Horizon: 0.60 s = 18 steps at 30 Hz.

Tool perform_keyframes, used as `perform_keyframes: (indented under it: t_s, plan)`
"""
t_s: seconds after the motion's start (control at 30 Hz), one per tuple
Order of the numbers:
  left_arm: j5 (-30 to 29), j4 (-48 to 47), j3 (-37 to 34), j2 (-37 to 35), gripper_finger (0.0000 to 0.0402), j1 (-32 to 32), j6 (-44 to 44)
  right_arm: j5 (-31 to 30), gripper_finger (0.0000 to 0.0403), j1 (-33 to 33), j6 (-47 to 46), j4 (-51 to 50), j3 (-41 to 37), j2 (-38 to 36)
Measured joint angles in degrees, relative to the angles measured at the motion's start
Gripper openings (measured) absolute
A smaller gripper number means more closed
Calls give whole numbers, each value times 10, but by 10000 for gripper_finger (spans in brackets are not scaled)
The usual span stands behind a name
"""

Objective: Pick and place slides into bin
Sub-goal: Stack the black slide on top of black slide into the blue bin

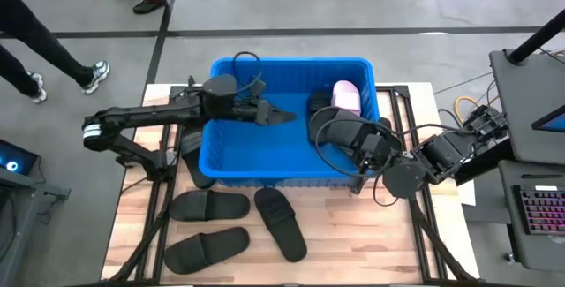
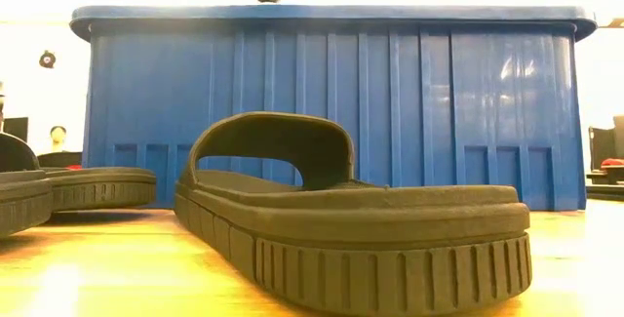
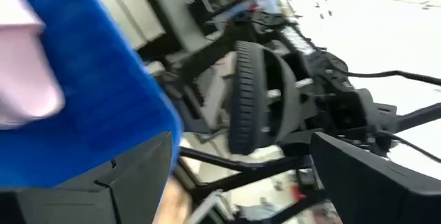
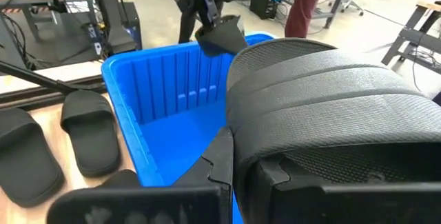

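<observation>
The blue bin (image 1: pixel 231 159) stands mid-table; it also shows in the low view (image 2: pixel 331 102). A pale pink slide (image 1: pixel 346 97) lies in its far right corner, seen also in the left wrist view (image 3: pixel 21 65). My right gripper (image 1: pixel 366 150) is shut on a black slide (image 1: pixel 340 132) held over the bin's right half. My left gripper (image 1: pixel 284 117) hangs open and empty over the bin's middle, pointing at that slide (image 3: pixel 255 96). Three black slides (image 1: pixel 209 206) (image 1: pixel 207 247) (image 1: pixel 281 223) lie sole-down on the table in front of the bin. My right gripper holds the black slide at the end nearest the table's right edge (image 1: pixel 357 144). It comes in roughly level from the right. The slide (image 4: pixel 324 100) is turned on its side and lifted clear above the bin floor. The slide itself hides which part the fingers are on.
The nearest loose slide (image 2: pixel 351 229) fills the low view in front of the bin wall. Metal frame rails run along both table sides (image 1: pixel 415 190). People's legs (image 1: pixel 53 57) stand on the floor beyond the far left corner. Bare wood lies at the near right.
</observation>
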State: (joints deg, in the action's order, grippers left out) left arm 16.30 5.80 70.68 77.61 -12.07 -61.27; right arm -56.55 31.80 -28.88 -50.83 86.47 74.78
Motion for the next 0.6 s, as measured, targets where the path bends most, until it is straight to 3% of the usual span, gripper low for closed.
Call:
perform_keyframes:
  t_s: [0.17,0.6]
  plan:
    - [28,68,13,47,329,3,-15,0,9,-3,4,0,0,-1]
    - [33,95,49,119,329,3,-28,0,9,-2,4,0,0,-1]
